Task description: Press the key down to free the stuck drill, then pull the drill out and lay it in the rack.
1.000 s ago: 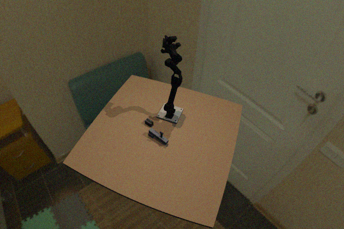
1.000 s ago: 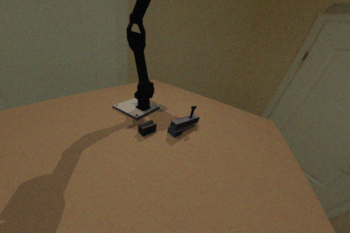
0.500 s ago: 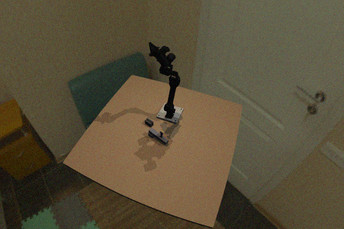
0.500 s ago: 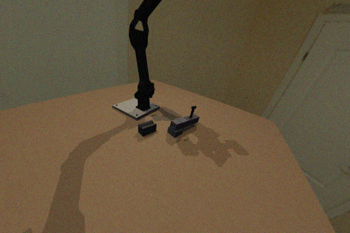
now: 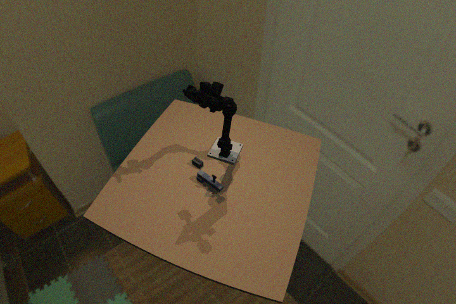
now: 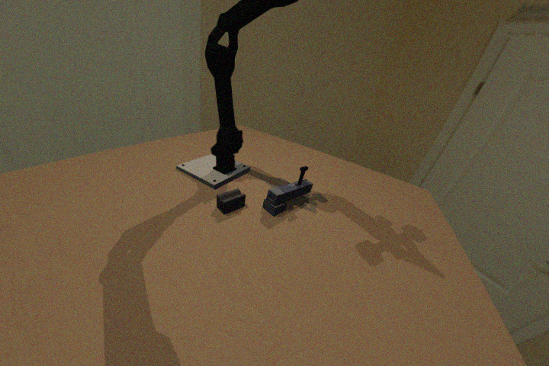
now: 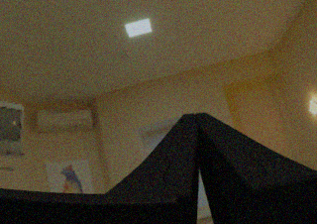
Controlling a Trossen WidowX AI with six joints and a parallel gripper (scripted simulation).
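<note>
A long blue-grey housing (image 5: 204,177) (image 6: 285,193) lies level on a low support on the table. The dark key (image 5: 213,177) (image 6: 301,175) stands up out of its top, its head well above the surface. I cannot make out the drill apart from the housing. The rack, a small dark block (image 5: 197,163) (image 6: 231,203) with a groove along its top, sits beside the housing, apart from it, and looks empty. My gripper (image 5: 185,90) (image 7: 194,125) is shut with its fingertips together and nothing between them. It is raised high, well away from both, and is out of frame in the exterior view.
My arm stands on a pale base plate (image 5: 218,147) (image 6: 197,168) close behind the rack and housing. They all stand on the wooden table (image 5: 257,221) (image 6: 258,302). A green chair back (image 5: 128,114) is beyond the table's edge. The wrist view shows only ceiling and walls past the fingers.
</note>
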